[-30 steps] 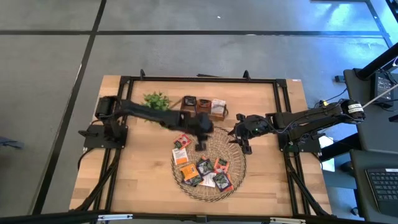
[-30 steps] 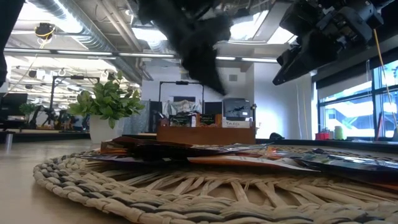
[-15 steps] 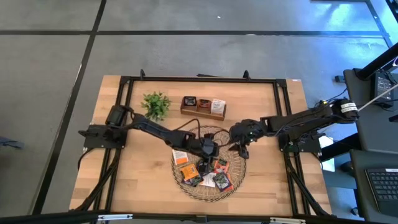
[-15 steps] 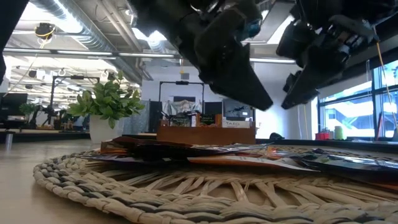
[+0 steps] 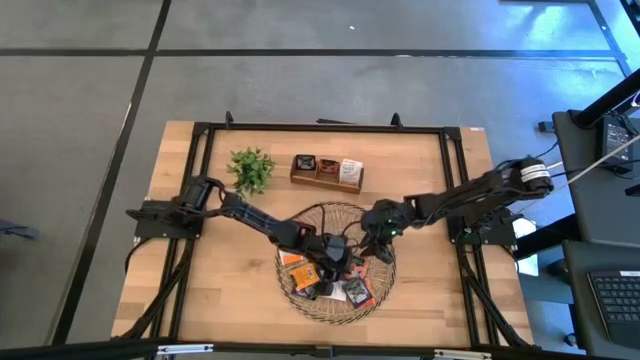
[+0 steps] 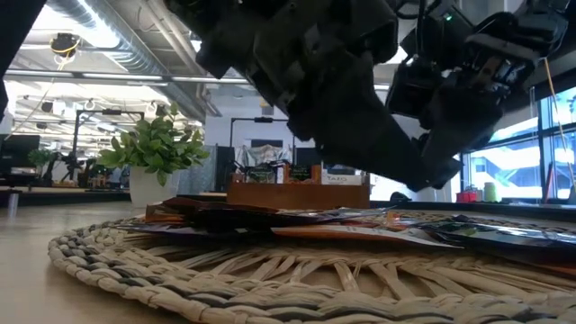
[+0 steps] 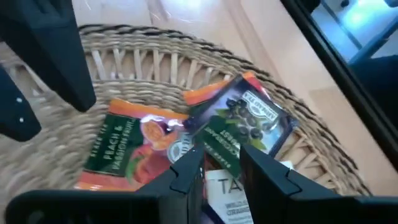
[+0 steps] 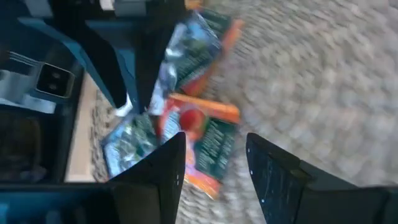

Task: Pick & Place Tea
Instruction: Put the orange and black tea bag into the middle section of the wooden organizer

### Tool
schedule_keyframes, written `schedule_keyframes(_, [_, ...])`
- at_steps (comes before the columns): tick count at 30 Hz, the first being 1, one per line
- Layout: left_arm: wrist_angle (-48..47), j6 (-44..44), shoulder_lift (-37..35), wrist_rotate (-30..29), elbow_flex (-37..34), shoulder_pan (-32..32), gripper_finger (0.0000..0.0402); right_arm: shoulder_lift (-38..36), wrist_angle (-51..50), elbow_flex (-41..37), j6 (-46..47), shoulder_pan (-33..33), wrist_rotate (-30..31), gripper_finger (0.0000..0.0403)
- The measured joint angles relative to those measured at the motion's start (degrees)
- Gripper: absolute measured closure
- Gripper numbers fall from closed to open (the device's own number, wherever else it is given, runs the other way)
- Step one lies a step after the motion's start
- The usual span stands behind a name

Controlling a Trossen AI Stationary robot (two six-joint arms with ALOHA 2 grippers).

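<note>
High view: table [image 5: 220, 290] with round woven tray [image 5: 377, 290] near centre, a pile of tea sachets [image 5: 322, 275] lying in it. Left gripper [image 5: 333, 252] reaches in from the left and sits over the tray middle, above the sachets. Right gripper [image 5: 377, 228] comes in from the right, over the tray's right-far part, just beside the left one. Small green plant [image 5: 251, 167] and wooden three-compartment box [image 5: 327, 171] stand at the far side of the table, the box just beyond the tray's rim. Jaws can't be read from here.

Low view: tray rim [image 6: 180, 270] fills the near foreground, sachets [image 6: 297, 220] lie flat on it. Both arms hang dark over the tray, close together; fingers not readable. Plant [image 6: 157, 148] on the left, box [image 6: 297, 192] behind the tray.

Left wrist view: two dark fingers [image 7: 186, 177] with a narrow gap between them, nothing visibly held, poised just above the sachets. An orange peach sachet [image 7: 121, 152] and a dark berry sachet [image 7: 245, 124] lie overlapping in the tray [image 7: 155, 62].

Right wrist view: fingers [image 8: 165, 171] apart with a moderate gap, nothing between them. Below lies an orange sachet [image 8: 205, 140] with others beside it on the weave [image 8: 323, 81]. Blurred.
</note>
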Motion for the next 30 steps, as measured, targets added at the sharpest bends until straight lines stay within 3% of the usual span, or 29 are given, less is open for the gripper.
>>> schedule_keyframes(10, [1.18,-3.53,4.27,-0.01,0.11,-0.03,0.0304,3.48,1.09,-0.02,1.61,1.11,-0.72,0.0232])
schedule_keyframes(20, [1.17,-3.66,4.34,-0.27,0.13,0.83,0.0304,7.13,1.43,0.08,6.05,3.34,-1.48,0.0232])
schedule_keyframes(30, [1.15,-3.59,4.41,-0.6,0.07,1.02,0.0304,7.65,3.32,-0.02,4.86,3.42,-5.25,0.0232])
